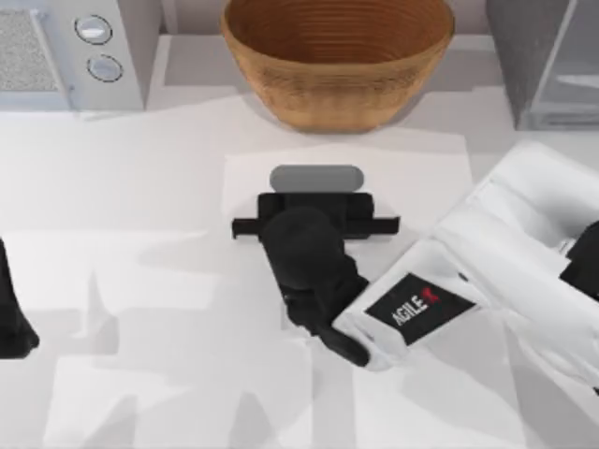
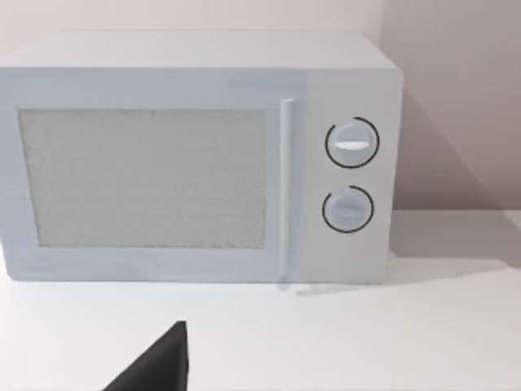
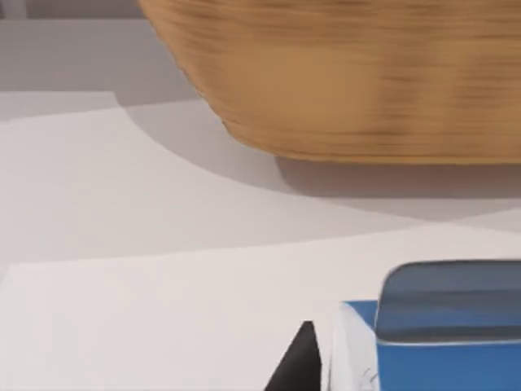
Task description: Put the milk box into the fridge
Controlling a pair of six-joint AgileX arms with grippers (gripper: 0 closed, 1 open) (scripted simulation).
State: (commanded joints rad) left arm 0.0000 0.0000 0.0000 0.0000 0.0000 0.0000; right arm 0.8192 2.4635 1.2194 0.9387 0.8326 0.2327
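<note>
Reaching in from the right side of the desk (image 1: 140, 281), the right arm brings its gripper (image 1: 315, 217) to the middle of the desk, directly over the milk box (image 1: 315, 177), whose grey top edge peeks out just beyond the black gripper body. From the right wrist camera the milk box (image 3: 448, 342) stands close below the gripper, blue with a grey top, a dark fingertip (image 3: 301, 362) beside it; whether the jaws are clamped on it I cannot tell. A woven basket (image 1: 337, 56) sits just behind the carton. The fridge (image 1: 543, 61) stands at the far right corner, a white microwave (image 2: 195, 159) at the far left. The left arm rests parked at the left edge.
</note>
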